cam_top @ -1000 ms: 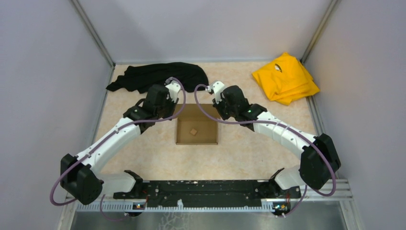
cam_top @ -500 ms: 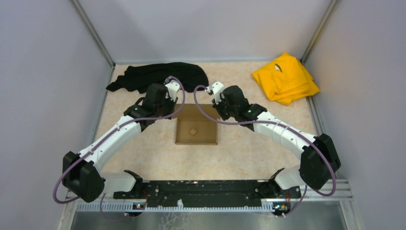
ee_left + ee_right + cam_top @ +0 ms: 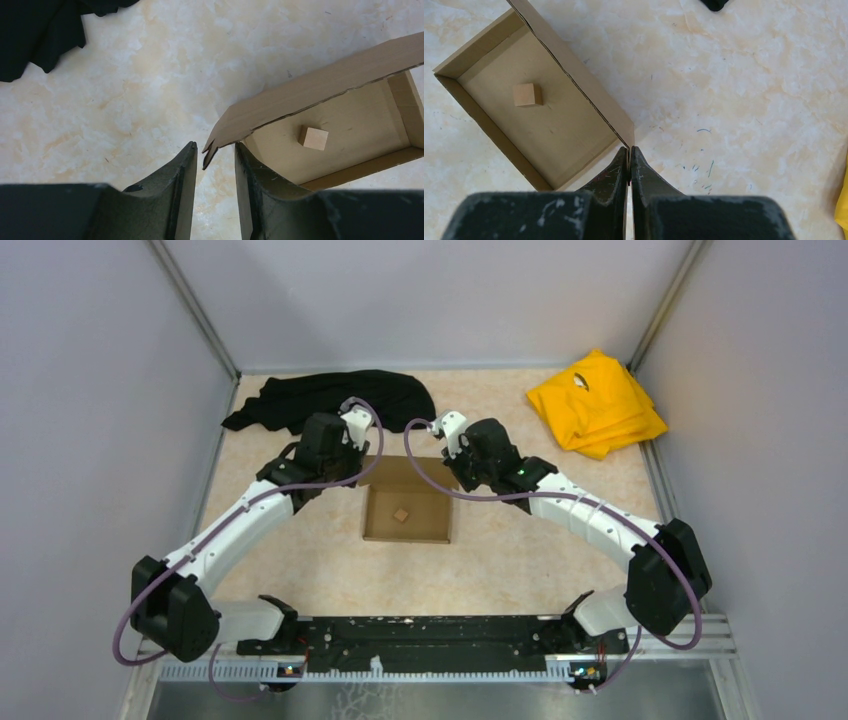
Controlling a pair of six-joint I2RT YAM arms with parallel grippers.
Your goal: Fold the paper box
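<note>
Left gripper point(image 3: 214, 151) spread around the paper box point(image 3: 360, 112) flap corner.
Right gripper point(image 3: 629, 151) pressed together at the other corner; any pinch there is hidden.

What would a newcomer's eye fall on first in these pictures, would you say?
The open brown paper box in the middle of the table, with a small cube inside it, draws the eye first. At its far flap, the right tool is closed on one corner and the left tool is open astride the other. A bright yellow cloth lies in the far right corner, a black cloth at the far left.
</note>
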